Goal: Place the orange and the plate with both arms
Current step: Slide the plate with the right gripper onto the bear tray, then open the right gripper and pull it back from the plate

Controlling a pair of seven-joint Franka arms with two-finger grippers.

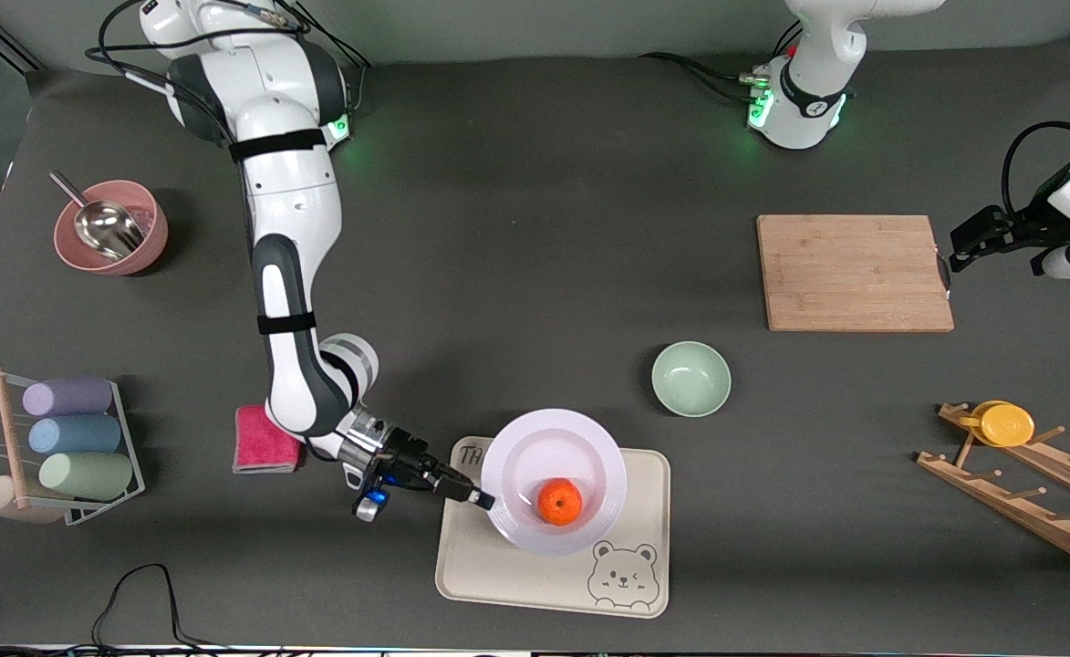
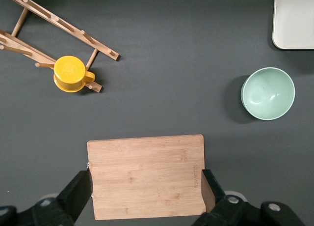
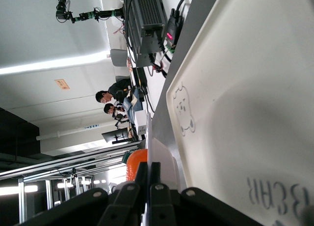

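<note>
The orange [image 1: 559, 501] sits in the sunken centre of the pale lavender-white plate [image 1: 544, 424]. The plate is over the cream bear tray [image 1: 498, 566]; I cannot tell whether it rests on the tray. My right gripper [image 1: 480, 499] is shut on the plate's rim at the side toward the right arm's end. In the right wrist view its fingers [image 3: 148, 174] pinch the white rim [image 3: 164, 162], with the orange [image 3: 135, 162] just past them and the tray [image 3: 245, 113] alongside. My left gripper [image 1: 956, 255] is open and empty, up over the wooden cutting board [image 2: 147, 174].
A mint-green bowl [image 1: 690, 379] stands between tray and cutting board [image 1: 854, 272]. A wooden rack with a yellow cup [image 1: 1004, 424] is at the left arm's end. A red cloth [image 1: 265, 440], a cup rack [image 1: 69, 438] and a pink bowl with scoop [image 1: 111, 228] are at the right arm's end.
</note>
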